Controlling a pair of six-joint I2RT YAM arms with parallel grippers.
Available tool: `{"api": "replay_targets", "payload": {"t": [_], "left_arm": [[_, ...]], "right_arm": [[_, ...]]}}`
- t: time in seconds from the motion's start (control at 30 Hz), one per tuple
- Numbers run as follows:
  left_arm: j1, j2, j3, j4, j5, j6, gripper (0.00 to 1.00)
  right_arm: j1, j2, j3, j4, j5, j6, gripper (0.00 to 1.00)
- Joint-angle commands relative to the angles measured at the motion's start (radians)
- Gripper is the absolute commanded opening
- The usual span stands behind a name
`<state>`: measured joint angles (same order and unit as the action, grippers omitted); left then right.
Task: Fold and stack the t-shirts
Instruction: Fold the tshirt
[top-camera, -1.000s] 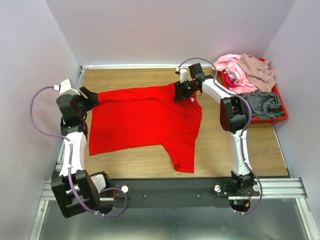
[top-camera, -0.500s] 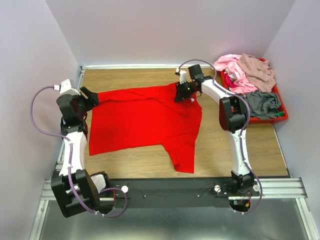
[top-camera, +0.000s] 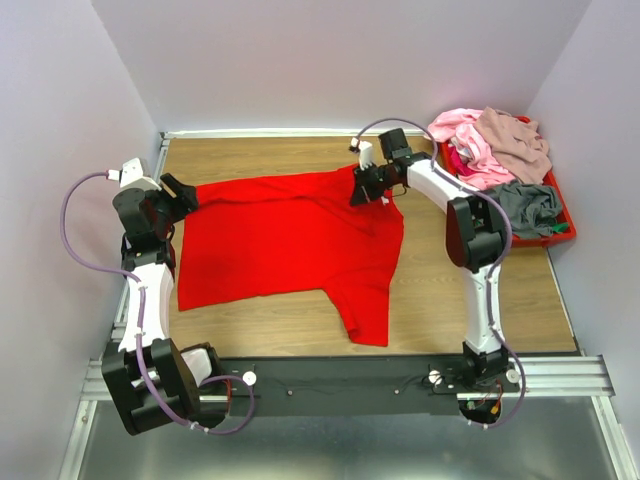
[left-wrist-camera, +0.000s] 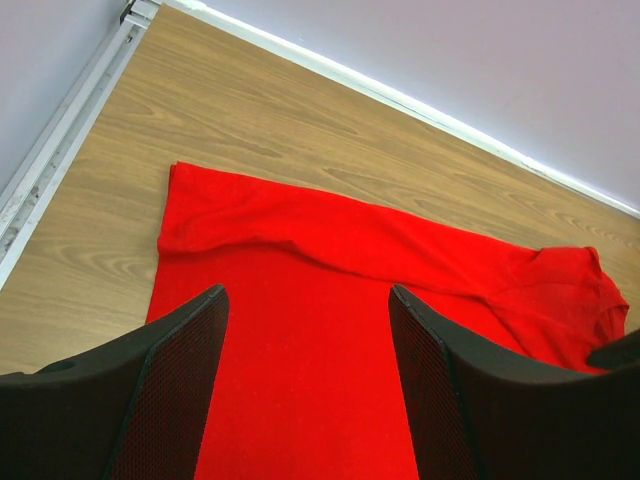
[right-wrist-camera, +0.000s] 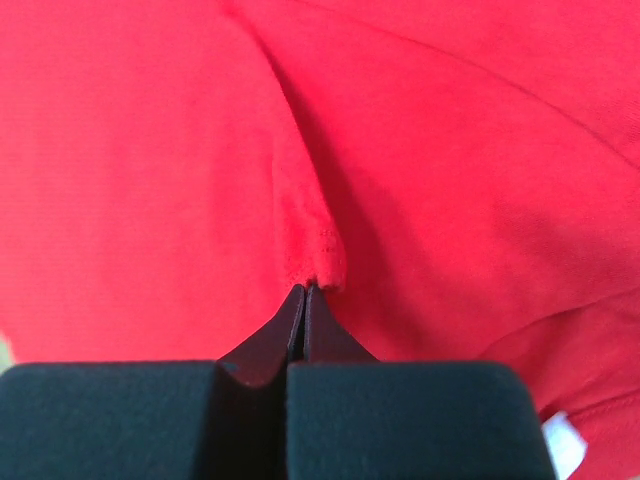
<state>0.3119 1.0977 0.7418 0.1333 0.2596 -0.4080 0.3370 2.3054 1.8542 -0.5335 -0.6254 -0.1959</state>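
Red t-shirt is spread flat left of the tray, nothing folded yet. Its fabric is pinched by the closed right gripper. The left gripper is open. Remaining t-shirts are piled in the tray.

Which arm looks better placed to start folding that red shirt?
The right. The right gripper is pinched shut on a fold of the red t-shirt near its collar; the left gripper hangs open over the opposite end, gripping nothing.
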Motion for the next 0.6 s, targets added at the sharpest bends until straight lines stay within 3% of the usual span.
{"api": "replay_targets", "payload": {"t": [0.0,0.1,0.13,0.27,0.4,0.57], "left_arm": [[-0.007,0.004,-0.009,0.019,0.020,0.011,0.73],[-0.007,0.005,-0.009,0.017,0.021,0.011,0.73],[-0.007,0.005,-0.009,0.017,0.018,0.009,0.73],[-0.008,0.011,-0.010,0.017,0.017,0.011,0.73],[-0.008,0.016,-0.012,0.015,0.017,0.009,0.73],[-0.008,0.027,-0.010,0.015,0.021,0.005,0.73]], "right_arm": [[0.057,-0.147,-0.091,-0.017,-0.091,-0.091,0.00],[0.137,-0.196,-0.163,-0.028,-0.096,-0.170,0.04],[0.163,-0.217,-0.205,-0.057,-0.050,-0.239,0.23],[0.287,-0.248,-0.254,-0.175,0.079,-0.408,0.64],[0.257,-0.328,-0.274,-0.183,0.147,-0.428,0.71],[0.061,-0.342,-0.221,-0.125,0.105,-0.227,0.71]]}}
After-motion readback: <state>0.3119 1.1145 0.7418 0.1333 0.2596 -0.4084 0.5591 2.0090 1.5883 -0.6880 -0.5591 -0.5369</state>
